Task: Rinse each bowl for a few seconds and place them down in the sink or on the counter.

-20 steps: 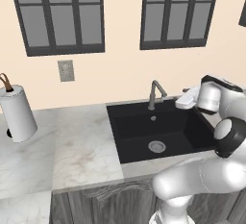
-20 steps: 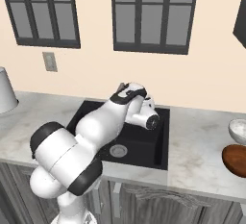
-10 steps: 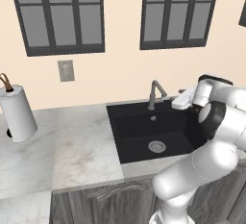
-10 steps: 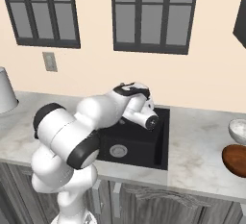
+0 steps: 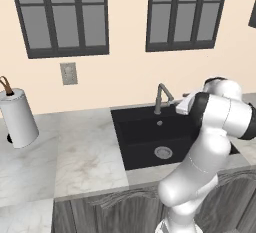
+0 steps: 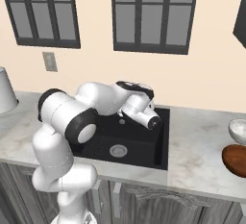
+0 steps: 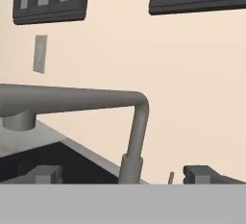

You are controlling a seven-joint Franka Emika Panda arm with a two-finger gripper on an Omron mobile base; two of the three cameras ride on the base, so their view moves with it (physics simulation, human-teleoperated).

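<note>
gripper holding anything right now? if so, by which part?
Nothing is held. In the hand view the gripper is open, its fingers wide apart with the tap standing between them, untouched. A brown bowl sits on the counter.

Both base views look forward and down from behind the arm, left and right, sharing the sink (image 5: 150, 137) (image 6: 129, 146). The hand view sits close to the tap (image 7: 134, 127), facing the wall.
</note>
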